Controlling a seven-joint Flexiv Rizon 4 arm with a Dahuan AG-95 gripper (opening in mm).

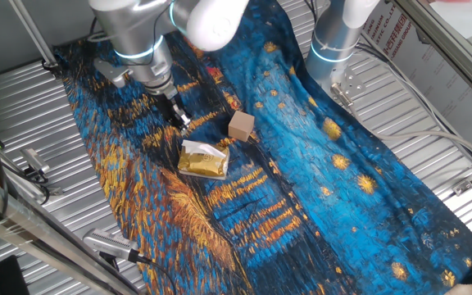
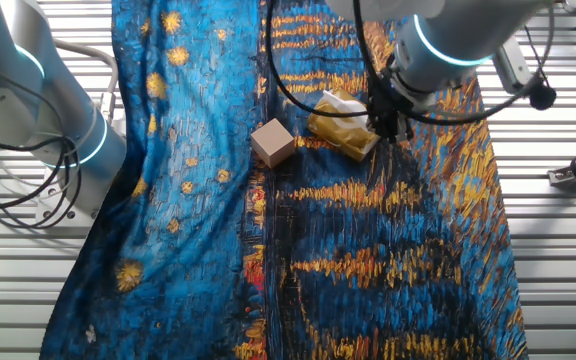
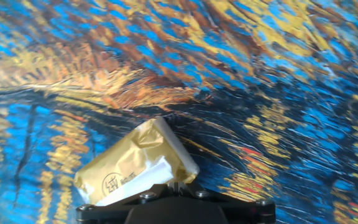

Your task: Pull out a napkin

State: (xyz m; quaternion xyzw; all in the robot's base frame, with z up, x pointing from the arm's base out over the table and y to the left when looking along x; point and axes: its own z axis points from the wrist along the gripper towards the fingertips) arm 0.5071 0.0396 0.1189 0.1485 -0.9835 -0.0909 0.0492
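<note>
Hand view: looked down past a dark gripper base at the bottom edge onto the gold packet (image 3: 135,167), white showing along its lower face.
Jaws (image 1: 182,121): hung low just beside the packet's upper-left end, above the cloth; fingertips too small and dark to read, so cannot tell whether parted or closed; nothing seen held.
Napkin (image 1: 201,150): seen only as a white patch at the top of the packet, not drawn out; in the other fixed view a pale strip (image 2: 340,99) at the packet's far edge.
Gold packet (image 1: 202,161): lay flat on the cloth, crinkled, slightly askew; held the white tissue inside.
Tan cube (image 1: 241,125): stood just beside the packet, apart from it, on the side away from the arm; seen again in the other fixed view (image 2: 273,142), left of the packet (image 2: 343,125).
Cloth (image 1: 342,180): blue and gold painted pattern, rumpled, spread across the counter under everything.
Counter (image 1: 23,106): ribbed metal, bare at both sides of the cloth.
In the way: nothing between jaws and packet; cube off to the side.
Second arm (image 1: 334,37): upright grey column with a lit blue ring at the cloth's far edge, well apart from the packet.
</note>
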